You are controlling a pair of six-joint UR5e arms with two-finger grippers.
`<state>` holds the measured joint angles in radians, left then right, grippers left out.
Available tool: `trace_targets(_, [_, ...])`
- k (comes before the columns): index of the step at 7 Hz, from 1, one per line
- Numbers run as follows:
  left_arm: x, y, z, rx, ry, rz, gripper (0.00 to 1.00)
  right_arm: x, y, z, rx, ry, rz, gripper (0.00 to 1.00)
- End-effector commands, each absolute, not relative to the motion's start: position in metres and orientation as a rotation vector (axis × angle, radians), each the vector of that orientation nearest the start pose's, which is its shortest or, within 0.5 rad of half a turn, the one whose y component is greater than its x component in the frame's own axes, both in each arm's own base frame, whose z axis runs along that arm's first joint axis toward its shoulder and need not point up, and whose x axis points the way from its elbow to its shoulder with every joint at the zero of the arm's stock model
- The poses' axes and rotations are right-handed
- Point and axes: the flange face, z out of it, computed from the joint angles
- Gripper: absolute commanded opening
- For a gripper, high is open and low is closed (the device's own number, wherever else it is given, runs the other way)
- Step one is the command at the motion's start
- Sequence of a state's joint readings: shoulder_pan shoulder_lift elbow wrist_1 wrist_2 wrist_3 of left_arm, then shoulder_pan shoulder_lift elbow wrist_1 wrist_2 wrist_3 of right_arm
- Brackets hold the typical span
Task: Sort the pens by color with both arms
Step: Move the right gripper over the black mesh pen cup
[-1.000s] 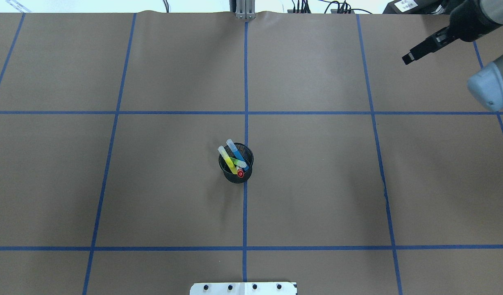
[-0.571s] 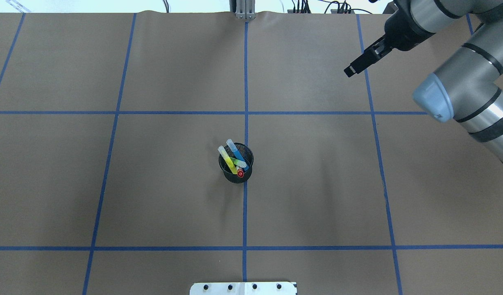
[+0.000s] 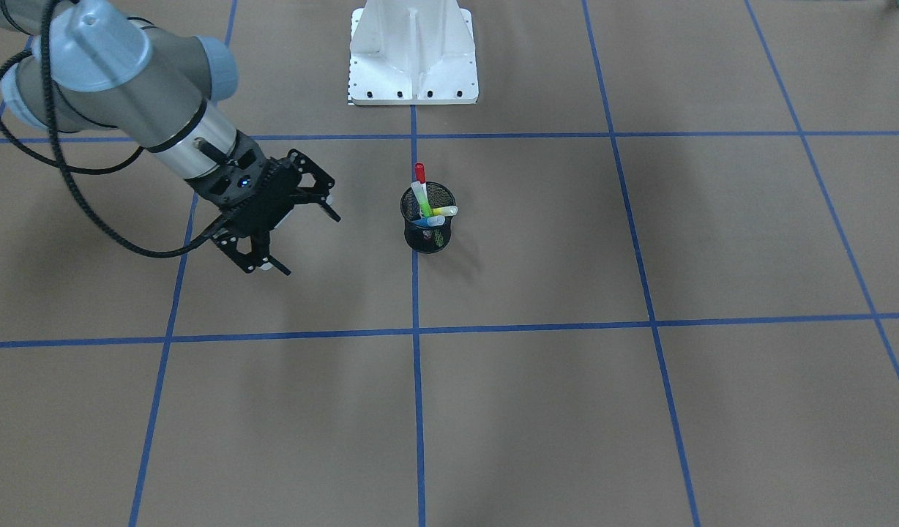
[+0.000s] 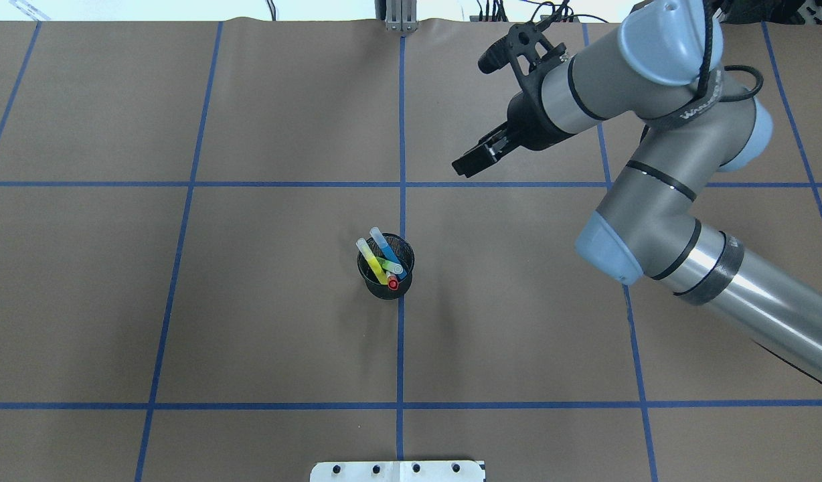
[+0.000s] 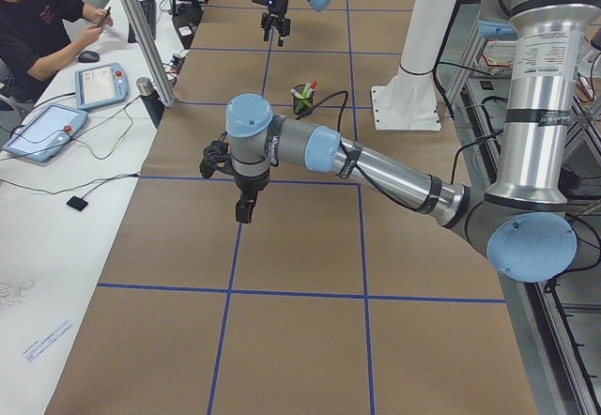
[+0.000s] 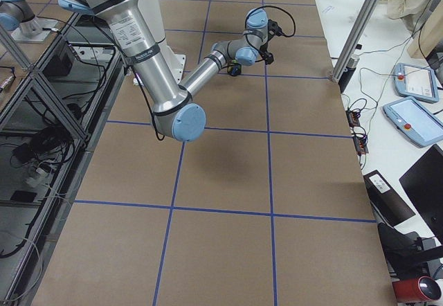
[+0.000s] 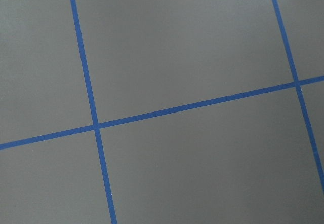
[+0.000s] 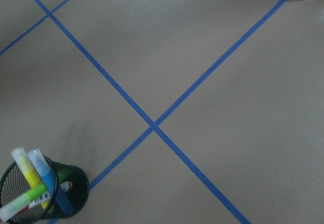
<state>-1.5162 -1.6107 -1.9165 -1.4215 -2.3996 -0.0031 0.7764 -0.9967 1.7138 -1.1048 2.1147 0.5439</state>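
All four pens sit in the black mesh cup (image 4: 383,292) mid-tabletop (image 4: 250,321), right on a blue tape line (image 4: 400,348). They are the blue pen (image 4: 385,250), neon yellow pen (image 4: 370,259), neon green pen (image 3: 423,199) and red-capped white pen (image 3: 420,174), which stands tallest. The empty right pincer (image 3: 310,245) hangs above the tabletop near the cup, not touching it, fingers spread wide. The left pincer (image 5: 242,210) (side camera only) hangs near a tape crossing, well apart from the cup; it is spread wide too.
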Motion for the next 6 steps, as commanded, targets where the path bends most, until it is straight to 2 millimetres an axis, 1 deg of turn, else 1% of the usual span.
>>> trace_targets(1, [-0.032, -0.496, 0.483, 0.196, 0.833, 0.146, 0.99, -0.445, -0.477, 0.183, 0.589, -1.128, -0.419, 0.99])
trace_targets(2, [-0.032, -0.496, 0.483, 0.196, 0.833, 0.146, 0.99, -0.455, -0.472, 0.169, 0.598, -1.136, -0.393, 0.99])
trace_targets(4, [-0.032, -0.496, 0.483, 0.196, 0.833, 0.146, 0.99, -0.473, -0.461, 0.167, 0.606, -1.122, -0.349, 0.99])
trace_targets(6, [-0.032, -0.496, 0.484, 0.196, 0.833, 0.146, 0.99, -0.496, -0.445, 0.169, 0.628, -1.09, -0.315, 0.99])
